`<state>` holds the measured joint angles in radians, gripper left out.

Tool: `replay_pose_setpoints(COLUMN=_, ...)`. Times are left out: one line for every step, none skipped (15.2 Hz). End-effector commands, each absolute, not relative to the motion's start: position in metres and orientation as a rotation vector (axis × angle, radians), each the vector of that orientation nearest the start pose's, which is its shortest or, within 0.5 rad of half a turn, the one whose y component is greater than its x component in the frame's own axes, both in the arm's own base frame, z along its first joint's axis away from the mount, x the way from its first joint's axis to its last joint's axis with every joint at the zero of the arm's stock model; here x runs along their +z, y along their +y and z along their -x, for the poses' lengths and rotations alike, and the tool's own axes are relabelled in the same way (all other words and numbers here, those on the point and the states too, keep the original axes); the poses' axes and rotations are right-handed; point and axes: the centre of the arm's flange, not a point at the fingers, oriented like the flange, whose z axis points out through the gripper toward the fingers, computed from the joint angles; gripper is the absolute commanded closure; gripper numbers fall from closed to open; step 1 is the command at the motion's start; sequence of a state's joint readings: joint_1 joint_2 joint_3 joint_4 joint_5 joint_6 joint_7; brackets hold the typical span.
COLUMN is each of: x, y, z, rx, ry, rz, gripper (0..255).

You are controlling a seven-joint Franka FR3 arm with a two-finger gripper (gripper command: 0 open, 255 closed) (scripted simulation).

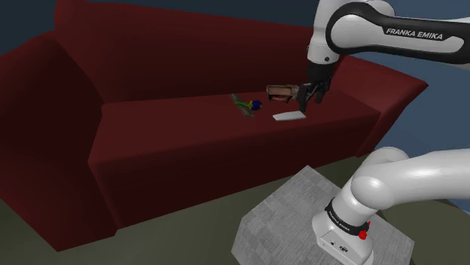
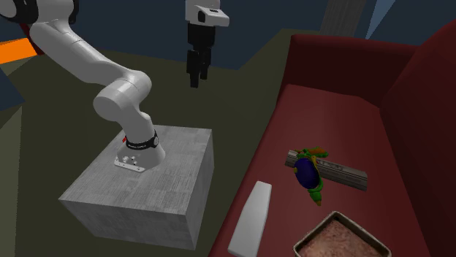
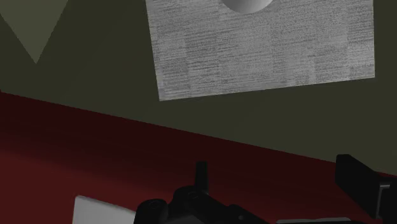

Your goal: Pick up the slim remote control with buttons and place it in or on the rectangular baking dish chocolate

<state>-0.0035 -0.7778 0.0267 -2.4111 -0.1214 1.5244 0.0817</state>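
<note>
So, nothing done yet: my tool (image 1: 309,105) hangs spread and empty, up off the sofa (image 1: 151,135) (0 contact). White remote (image 2: 252,217) lies on the seat near the brown dish (image 2: 340,237). Grab and drop both left.

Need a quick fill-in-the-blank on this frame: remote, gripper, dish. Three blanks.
The white remote lies on the dark red ___. The gripper hangs open, holding ___. The baking dish sits near a colourful toy and does not yet contain the ___.
Missing: sofa; nothing; remote.
</note>
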Motion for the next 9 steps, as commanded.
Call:
replay_pose_setpoints(x=0.559, y=-0.005, z=-0.301, rx=0.168, ry=0.109, rz=3.281, gripper=0)
replay_pose_setpoints(x=0.554, y=-0.016, z=-0.3, rx=0.161, ry=0.038, rz=3.281, gripper=0)
replay_pose_setpoints(x=0.548, y=-0.028, z=-0.298, rx=0.153, ry=-0.033, rz=3.279, gripper=0)
replay_pose_setpoints(x=0.543, y=-0.04, z=-0.297, rx=0.146, ry=-0.103, rz=3.275, gripper=0)
replay_pose_setpoints(x=0.537, y=-0.052, z=-0.297, rx=0.138, ry=-0.173, rz=3.27, gripper=0)
replay_pose_setpoints(x=0.532, y=-0.064, z=-0.297, rx=0.13, ry=-0.244, rz=3.264, gripper=0)
replay_pose_setpoints(x=0.526, y=-0.076, z=-0.298, rx=0.123, ry=-0.313, rz=3.256, gripper=0)
replay_pose_setpoints(x=0.52, y=-0.088, z=-0.299, rx=0.115, ry=-0.383, rz=3.246, gripper=0)
replay_pose_setpoints(x=0.514, y=-0.1, z=-0.301, rx=0.107, ry=-0.452, rz=3.235, gripper=0)
